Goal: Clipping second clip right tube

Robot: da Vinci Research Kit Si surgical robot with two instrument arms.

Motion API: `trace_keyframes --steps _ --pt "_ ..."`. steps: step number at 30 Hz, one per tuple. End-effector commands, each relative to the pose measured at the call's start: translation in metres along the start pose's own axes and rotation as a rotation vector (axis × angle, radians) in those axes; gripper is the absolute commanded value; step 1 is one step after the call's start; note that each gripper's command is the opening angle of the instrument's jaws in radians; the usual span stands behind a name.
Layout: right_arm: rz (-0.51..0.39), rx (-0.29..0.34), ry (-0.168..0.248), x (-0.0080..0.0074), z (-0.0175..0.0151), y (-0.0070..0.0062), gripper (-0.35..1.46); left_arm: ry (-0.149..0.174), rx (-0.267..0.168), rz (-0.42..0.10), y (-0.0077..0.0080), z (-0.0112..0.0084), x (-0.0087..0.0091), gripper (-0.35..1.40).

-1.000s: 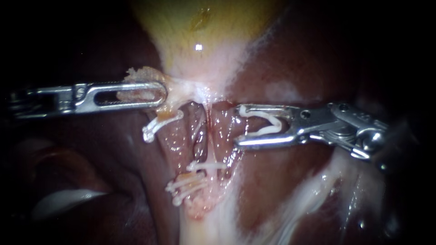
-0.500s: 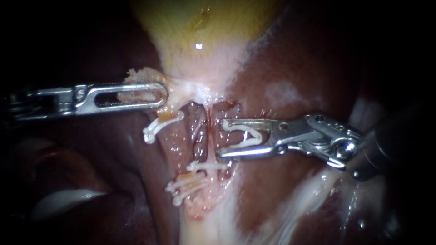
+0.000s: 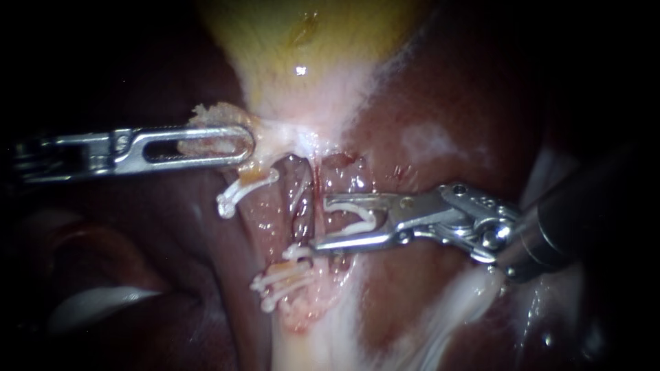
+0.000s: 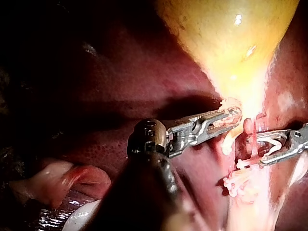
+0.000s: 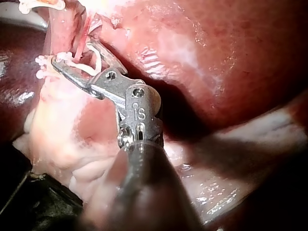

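Thin pink right tube (image 3: 318,196): running below the yellow gallbladder (image 3: 309,62), meeting the right instrument's (image 3: 320,222) jaw tips. Right instrument: parted jaws gripping an open white V-shaped clip (image 3: 361,218). Left instrument (image 3: 244,143): jaws clamping pale tissue (image 3: 206,141) beside the gallbladder's neck.

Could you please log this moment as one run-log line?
step: second clip, right tube | left instrument: shut on tissue by gallbladder | right instrument: holding open clip, tips at the tube
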Motion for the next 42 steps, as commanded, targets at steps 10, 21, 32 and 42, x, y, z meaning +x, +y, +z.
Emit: trace_keyframes --steps 10,21,32,42 --pt "0.008 0.022 -0.006 -0.0003 0.0015 -0.0004 0.45 0.000 0.000 0.000 0.0000 0.0000 0.0000 -0.35" --pt "0.009 0.028 -0.007 -0.0006 0.0023 -0.0006 0.45 0.000 0.000 0.000 0.0000 0.0000 0.0000 -0.35" --pt "0.020 0.031 -0.011 -0.0007 0.0024 -0.0008 0.46 0.000 0.000 0.000 0.0000 0.0000 0.0000 -0.35" --pt "0.041 0.105 0.021 -0.0003 0.0031 -0.0025 0.46 0.000 0.000 0.000 0.0000 0.0000 0.0000 -0.35"
